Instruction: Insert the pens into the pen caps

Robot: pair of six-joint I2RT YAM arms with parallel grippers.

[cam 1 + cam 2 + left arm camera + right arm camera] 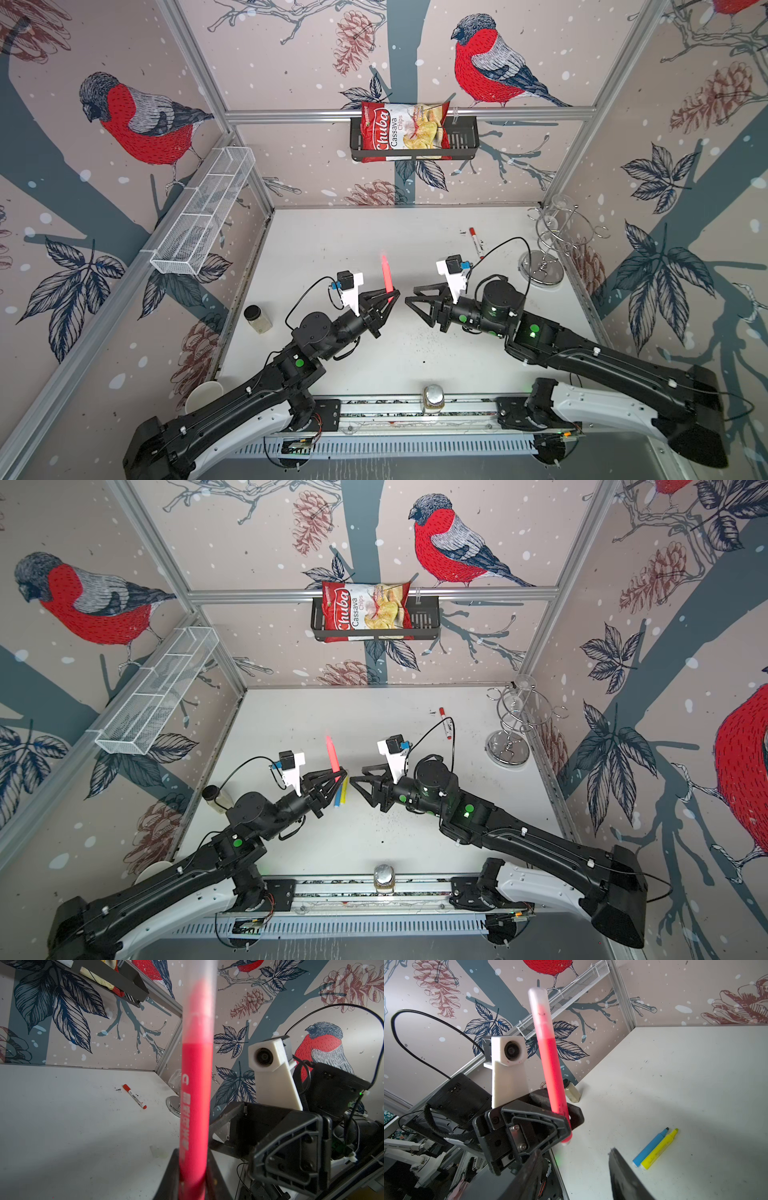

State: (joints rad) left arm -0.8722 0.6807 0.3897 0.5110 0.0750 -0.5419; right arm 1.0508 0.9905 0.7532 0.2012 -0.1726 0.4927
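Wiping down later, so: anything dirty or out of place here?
Black specks and smudges litter the white table, thickest near the middle. The blue pen and yellow pen lie uncapped side by side.

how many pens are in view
4: pink-red pen in the left gripper; blue pen and yellow pen together on the table; white marker toward the back. Others may be hidden.
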